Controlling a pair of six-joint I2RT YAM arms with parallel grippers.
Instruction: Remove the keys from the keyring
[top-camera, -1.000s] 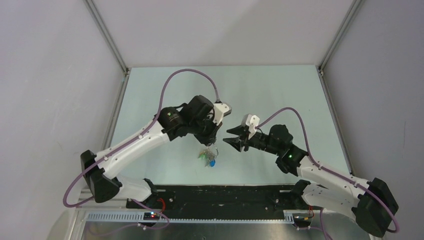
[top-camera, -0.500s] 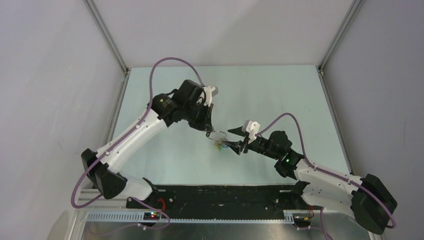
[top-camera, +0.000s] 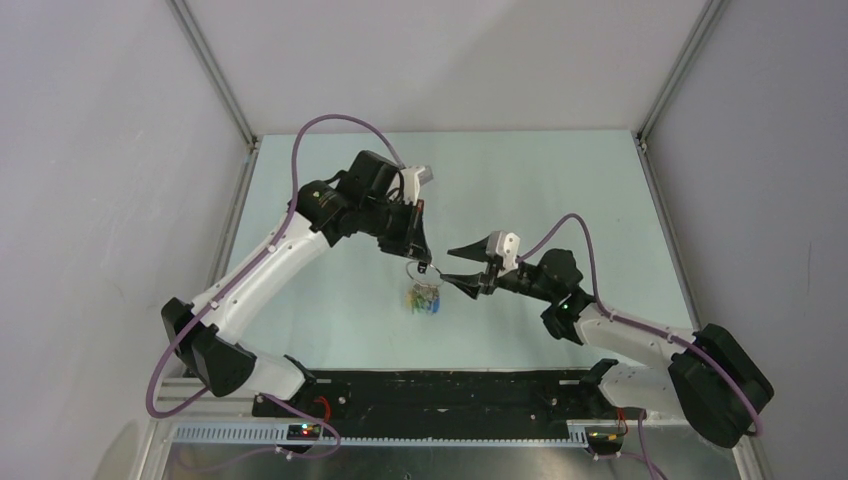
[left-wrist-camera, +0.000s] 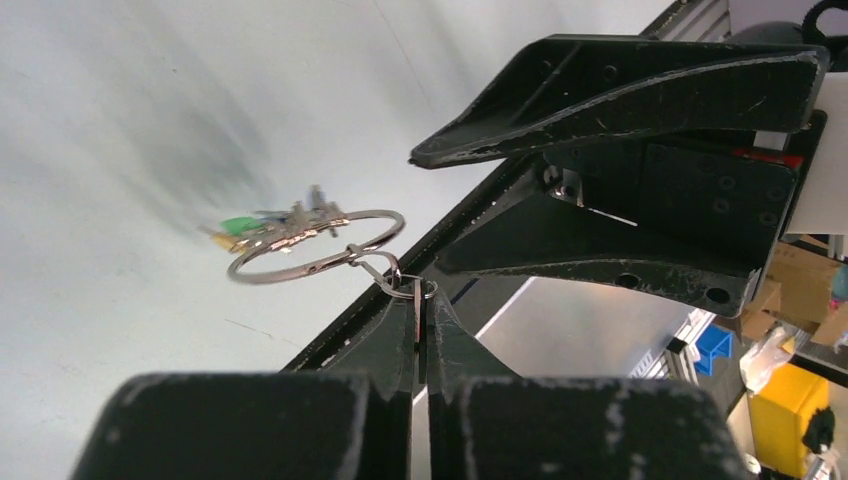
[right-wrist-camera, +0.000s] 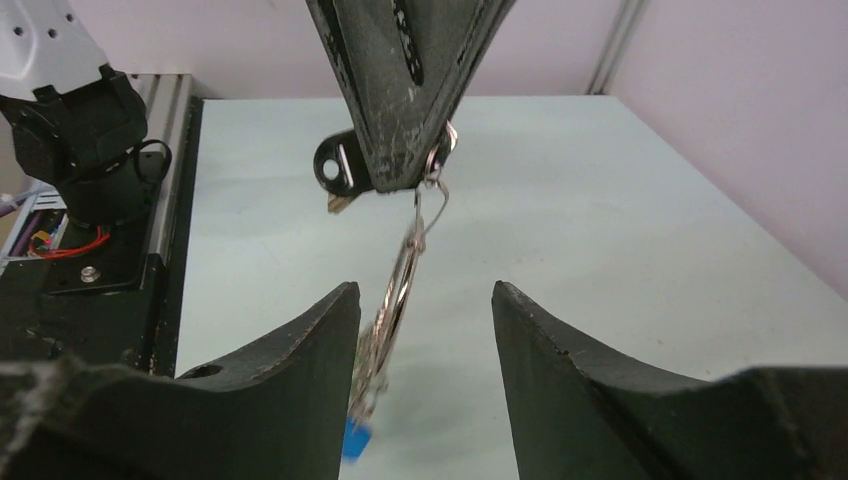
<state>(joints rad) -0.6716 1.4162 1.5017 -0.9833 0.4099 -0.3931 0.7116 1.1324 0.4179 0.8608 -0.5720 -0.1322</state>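
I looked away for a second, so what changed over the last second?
The left gripper lifted the keyring a little higher, and the right gripper opened wider. Unchanged: left gripper shut on the keyring, keys still threaded.

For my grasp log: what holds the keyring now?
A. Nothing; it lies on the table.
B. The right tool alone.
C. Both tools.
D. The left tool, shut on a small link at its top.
D: the left tool is shut on the small link, the keyring hangs below, and the right tool is open.
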